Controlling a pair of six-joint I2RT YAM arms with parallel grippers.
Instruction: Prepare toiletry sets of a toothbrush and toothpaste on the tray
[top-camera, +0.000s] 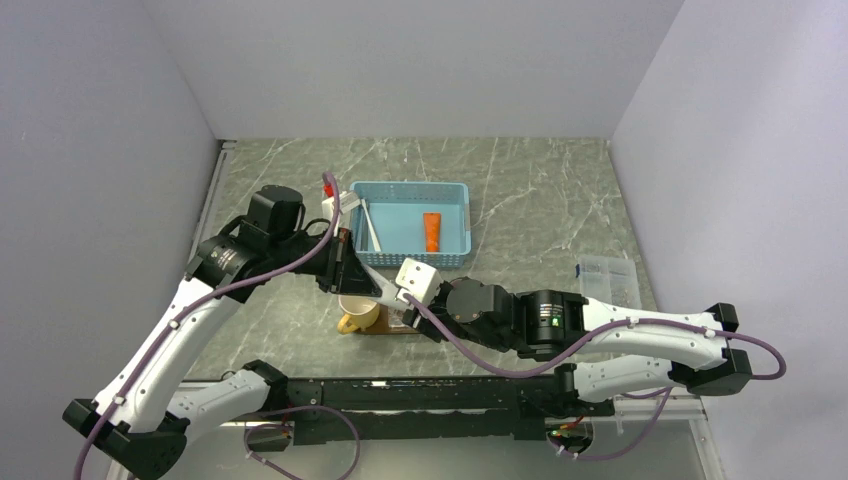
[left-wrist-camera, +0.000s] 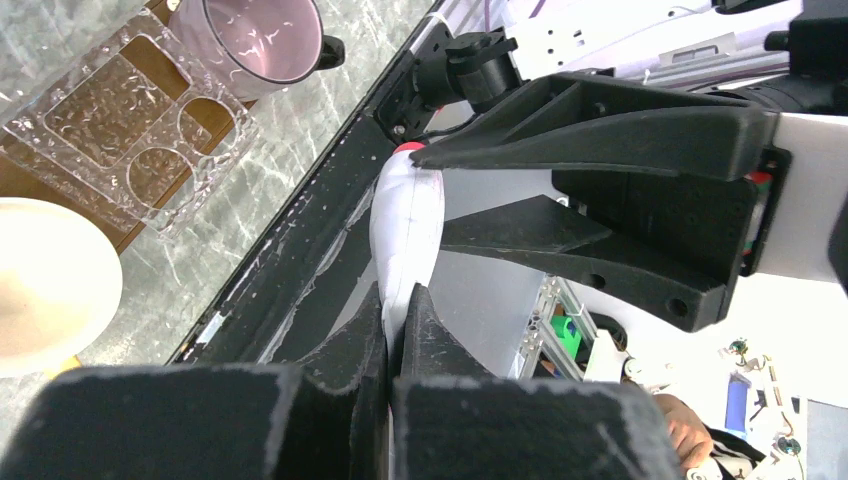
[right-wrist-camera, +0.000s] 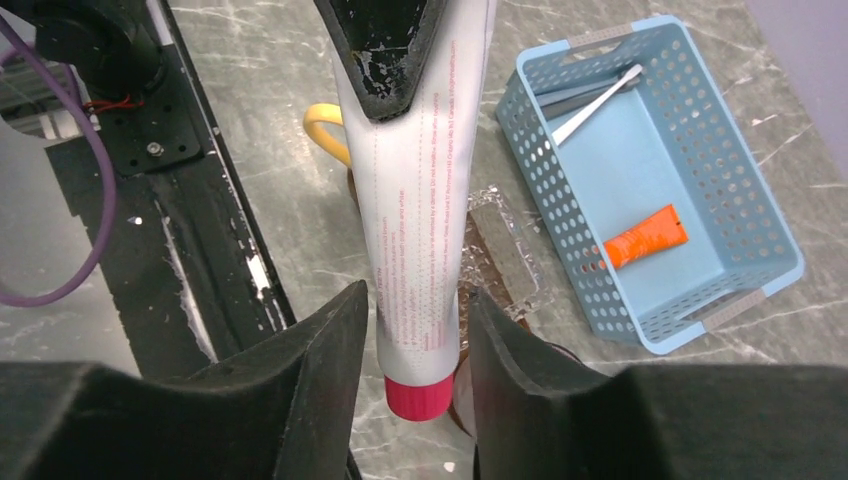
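My left gripper (left-wrist-camera: 403, 300) is shut on the flat end of a white tube with a pink cap (right-wrist-camera: 420, 220) and holds it in the air above the near table. My right gripper (right-wrist-camera: 415, 300) is open, one finger on each side of the tube's cap end. In the top view both grippers meet just in front of the basket, left (top-camera: 362, 280) and right (top-camera: 402, 292). A thin white toothbrush (right-wrist-camera: 597, 100) and the small orange toothpaste (right-wrist-camera: 645, 237) lie in the light-blue basket (right-wrist-camera: 740, 200). The dark-brown tray (left-wrist-camera: 20, 175) is mostly hidden under the arms.
A clear plastic organizer (left-wrist-camera: 130, 130) lies on the tray. A pink-lined cup (left-wrist-camera: 265, 40) stands beside it and a yellow cup (top-camera: 358, 315) stands below the grippers. A clear box (top-camera: 608, 275) is at the right. The black base rail (top-camera: 430, 395) runs along the near edge.
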